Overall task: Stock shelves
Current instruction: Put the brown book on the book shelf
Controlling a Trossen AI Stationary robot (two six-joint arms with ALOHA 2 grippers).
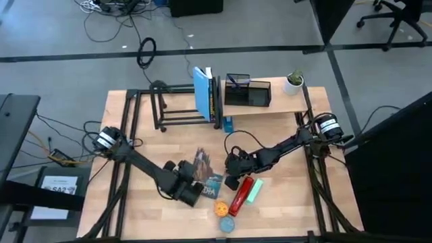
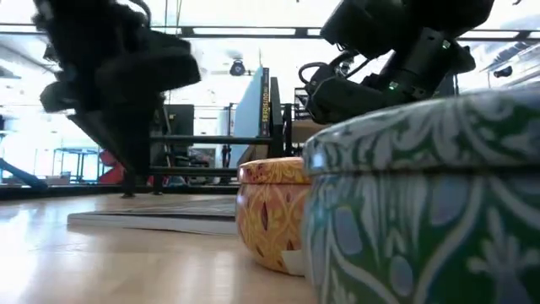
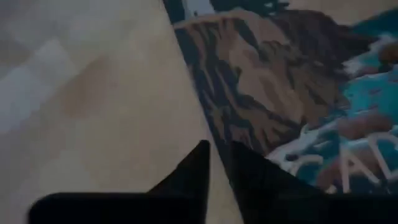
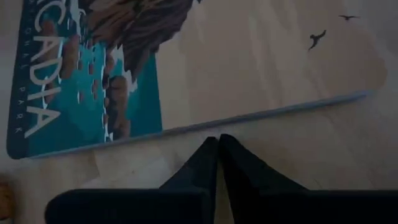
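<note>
Book (image 1: 204, 174) with a national park cover lies flat on the desk (image 1: 142, 209), well in front of the shelves, and both arms are low beside it. The left gripper (image 3: 217, 158) is at one long edge of the book, its two dark fingers close together with only a thin gap, the tips pointing at the border between cover and desk. The right gripper (image 4: 218, 149) is at the opposite edge, its fingers pressed together and holding nothing; the tips rest just beside the edge of the book. Behind the book stands the black tube rack (image 1: 179, 108), and to the right of it the wooden plank shelf (image 1: 280, 104), which carries a black mesh organizer (image 1: 248, 91) and a small potted plant (image 1: 293, 82). A blue book (image 1: 202, 94) already stands upright between the rack and the plank. In front of the flat book, near the desk edge, lie a red box (image 1: 240, 196), a mint green box (image 1: 255, 190), a round orange tin (image 1: 222, 208) and a blue-green tin (image 1: 227, 223). I judge that the step in hand is to pick up the flat book: it seems that the two grippers work together to lift one edge. The next move needs a finger to go under the cover, then a firm grasp before the book is carried to the rack.
</note>
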